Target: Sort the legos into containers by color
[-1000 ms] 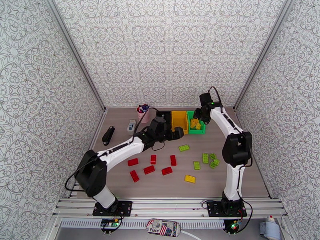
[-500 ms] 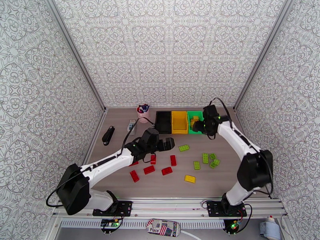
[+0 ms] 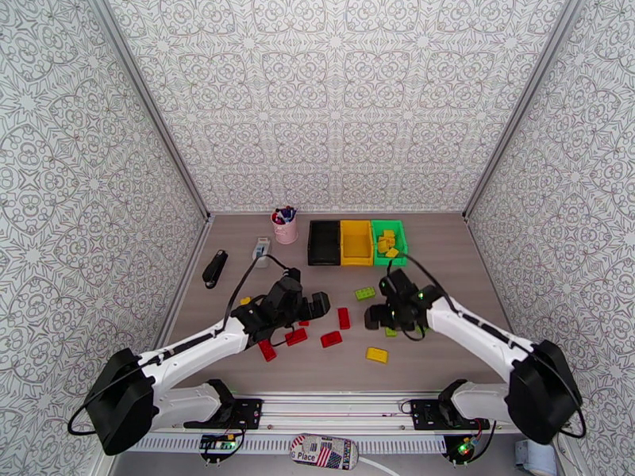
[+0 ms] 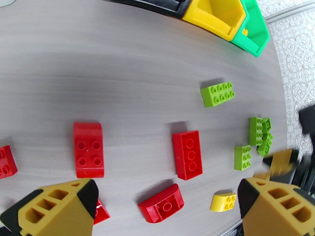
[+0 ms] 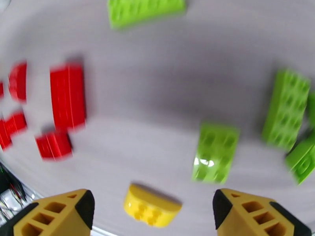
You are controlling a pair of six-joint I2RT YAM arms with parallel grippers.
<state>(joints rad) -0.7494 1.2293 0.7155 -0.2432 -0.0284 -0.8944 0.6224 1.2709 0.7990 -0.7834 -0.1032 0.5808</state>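
**Left claw** [image 4: 166, 193]: jaws spread wide, nothing held. It hangs low over the red bricks [image 4: 187, 154]. A curved one [image 4: 161, 203] lies on the table between the fingertips. An upside-down one lies just beyond it, and a four-stud one [image 4: 88, 149] sits near the left finger [image 4: 59, 209]. Nothing stands between the jaws and these bricks.

**Right claw** [image 5: 152, 202]: jaws also well apart, and empty. Its wrist view is blurred. A curved yellow brick [image 5: 151, 205] lies on the table below the gap between its fingers, untouched. The green bricks [image 5: 214, 152] lie just beyond and to the right, some of them bunched together. A lone green brick [image 3: 365, 293] lies farther out, between the two claws and toward the bins.

**Bins**: black bin [image 3: 324, 241], yellow bin [image 3: 356, 241] and green bin [image 3: 402, 246] stand side by side, touching, at the far edge of the table [image 3: 444, 255]. They are well apart from both claws. The green bin holds several yellow bricks [image 3: 387, 243].

**Other items**: a pink cup [image 3: 285, 229] of pens stands just left of the black bin. A white-and-blue box [image 3: 261, 248] comes next, then a black stapler-like object [image 3: 214, 268] near the left edge. All three are clear of the arms.
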